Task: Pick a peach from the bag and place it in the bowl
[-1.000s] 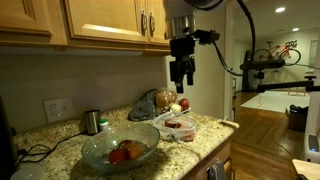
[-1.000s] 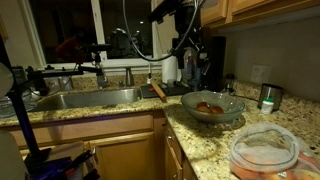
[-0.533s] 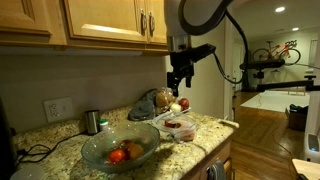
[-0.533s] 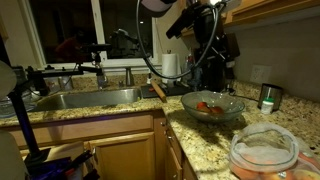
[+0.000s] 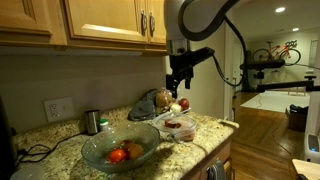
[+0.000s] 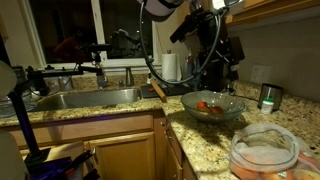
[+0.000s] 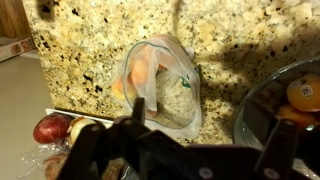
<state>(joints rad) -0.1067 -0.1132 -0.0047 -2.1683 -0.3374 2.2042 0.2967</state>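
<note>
**Jaws empty over the bag**

Your jaws hang wide open, holding nothing, high above the bag (image 7: 165,95). It lies on the table (image 7: 80,50) with a peach (image 7: 146,70) inside. The bowl (image 5: 98,152) sits beside the bag, with onions just beside it too.

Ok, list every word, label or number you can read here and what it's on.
None can be read in any view.
The bag has a small, unreadable green print mark; the bowl and the metal cup show no print; the lidded tub is too blurred to tell.
</note>
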